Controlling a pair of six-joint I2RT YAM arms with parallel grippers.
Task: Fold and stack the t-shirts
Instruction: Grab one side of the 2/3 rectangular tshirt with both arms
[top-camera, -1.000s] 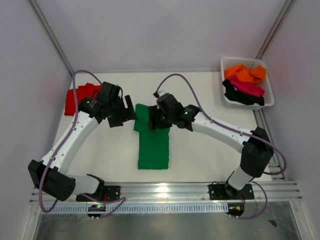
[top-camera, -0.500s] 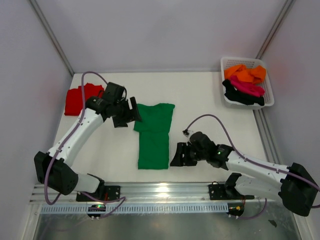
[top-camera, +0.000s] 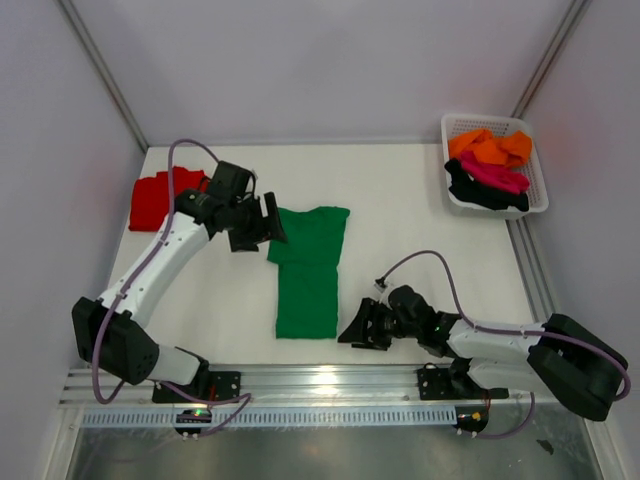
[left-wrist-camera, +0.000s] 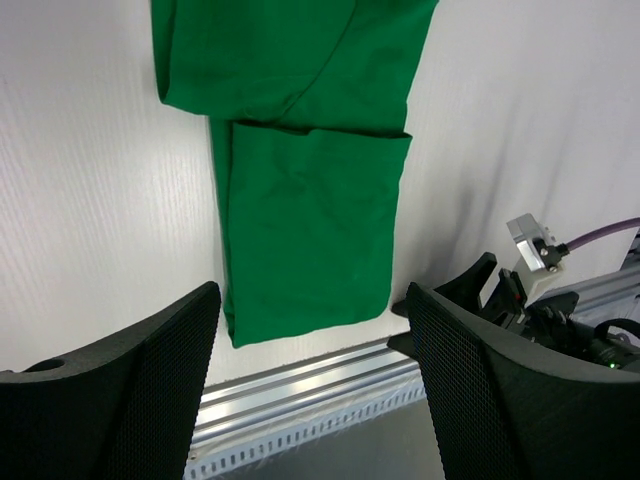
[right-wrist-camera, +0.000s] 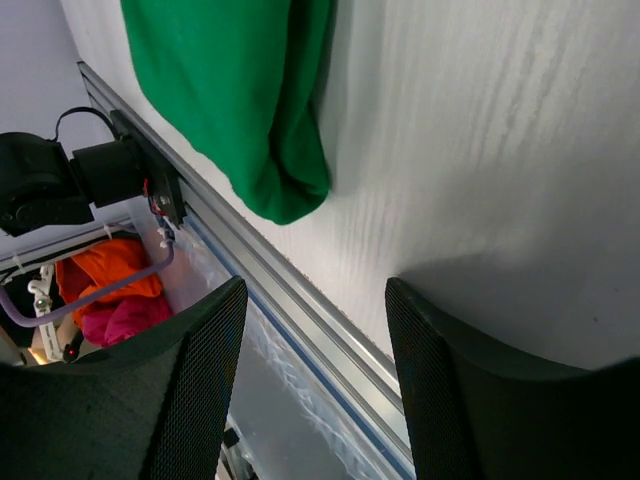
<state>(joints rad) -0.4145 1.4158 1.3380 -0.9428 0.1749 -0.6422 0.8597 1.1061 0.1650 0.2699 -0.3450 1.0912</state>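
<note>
Lying flat in the middle of the white bench, a bright green cloth t-shirt is folded into a narrow strip. The left gripper hovers by its upper left corner, jaws spread, empty. The right gripper sits low beside its lower right corner, jaws also spread. A red cloth t-shirt lies far left.

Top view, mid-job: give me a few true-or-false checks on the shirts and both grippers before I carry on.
1. The green t-shirt lies on the table, held by neither gripper. True.
2. The red t-shirt is in the basket. False: the red t-shirt lies on the table at the far left, outside the basket.
3. The left gripper and right gripper are both open. True.
4. The right gripper is at the green shirt's collar. False: it is beside the shirt's near right corner, by the hem.
</note>
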